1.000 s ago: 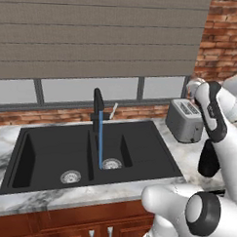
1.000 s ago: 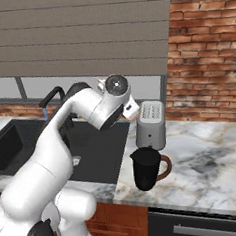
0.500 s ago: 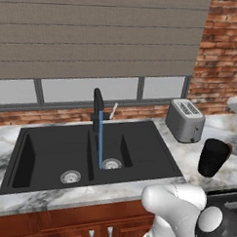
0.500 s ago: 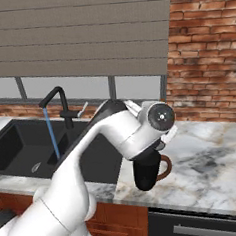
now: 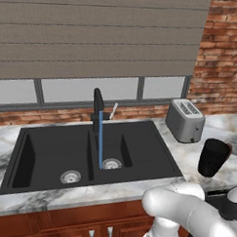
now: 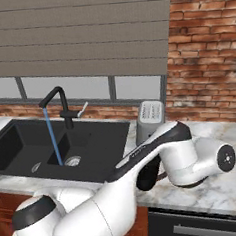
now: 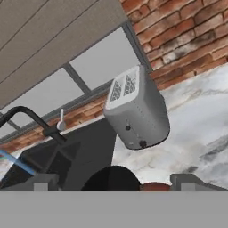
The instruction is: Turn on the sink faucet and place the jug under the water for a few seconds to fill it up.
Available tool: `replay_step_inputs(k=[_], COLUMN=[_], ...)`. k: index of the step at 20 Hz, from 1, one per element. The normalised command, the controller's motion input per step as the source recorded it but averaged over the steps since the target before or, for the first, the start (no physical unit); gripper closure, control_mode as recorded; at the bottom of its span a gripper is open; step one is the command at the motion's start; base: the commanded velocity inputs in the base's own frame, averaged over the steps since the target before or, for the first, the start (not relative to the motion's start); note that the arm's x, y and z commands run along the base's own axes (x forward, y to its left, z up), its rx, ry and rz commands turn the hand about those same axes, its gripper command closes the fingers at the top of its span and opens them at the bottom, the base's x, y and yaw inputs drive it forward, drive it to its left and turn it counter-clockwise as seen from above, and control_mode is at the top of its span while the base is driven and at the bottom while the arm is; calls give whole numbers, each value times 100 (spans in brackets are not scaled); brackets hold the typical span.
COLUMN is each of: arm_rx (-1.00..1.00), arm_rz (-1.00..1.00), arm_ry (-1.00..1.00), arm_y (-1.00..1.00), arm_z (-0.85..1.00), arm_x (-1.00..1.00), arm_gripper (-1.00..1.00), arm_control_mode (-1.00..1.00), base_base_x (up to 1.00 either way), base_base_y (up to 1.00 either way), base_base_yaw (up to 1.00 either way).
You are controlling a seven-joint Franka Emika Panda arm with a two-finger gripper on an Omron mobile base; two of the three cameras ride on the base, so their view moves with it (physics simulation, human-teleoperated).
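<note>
The black sink faucet (image 5: 98, 104) stands behind the sink (image 5: 46, 151), and a thin blue stream of water (image 5: 100, 144) falls from it beside the divider into the right basin. The black jug (image 5: 214, 157) stands upright on the counter right of the sink, in front of the toaster. In the hand view my gripper (image 7: 115, 181) is still short of the jug (image 7: 111, 179). Its fingers (image 7: 43, 181) are spread wide but have not yet reached the jug. The reddish handle (image 7: 153, 186) pokes out on the right. In the right base view my arm covers most of the jug (image 6: 147, 174).
A silver two-slot toaster (image 5: 186, 121) stands close behind the jug, against the brick wall (image 5: 225, 71). The faucet's pale lever (image 5: 113, 110) sticks up to the right. A window with lowered blinds (image 5: 94, 36) runs behind the sink. Marble counter (image 5: 187, 152) surrounds the jug.
My arm has swung right, away from the sink, and dropped lower on the near side of the jug. The water keeps running and the jug has not moved.
</note>
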Motion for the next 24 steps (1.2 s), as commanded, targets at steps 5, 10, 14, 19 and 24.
replay_step_inputs(k=[5,10,14,19,24], arm_rx=[0,0,-2,0,0], arm_rz=[43,48,42,29,16], arm_ry=[-45,-36,-36,-32,-13], arm_y=[-56,-14,10,9,0], arm_z=[-36,-56,-80,-52,-35], arm_x=[0,12,29,24,5], arm_gripper=[-100,-100,-100,-100,-100], arm_control_mode=[-100,-100,-100,-100,-100], base_base_x=[0,0,0,0,0], base_base_y=[0,0,0,0,0], base_base_yaw=[0,0,0,0,0])
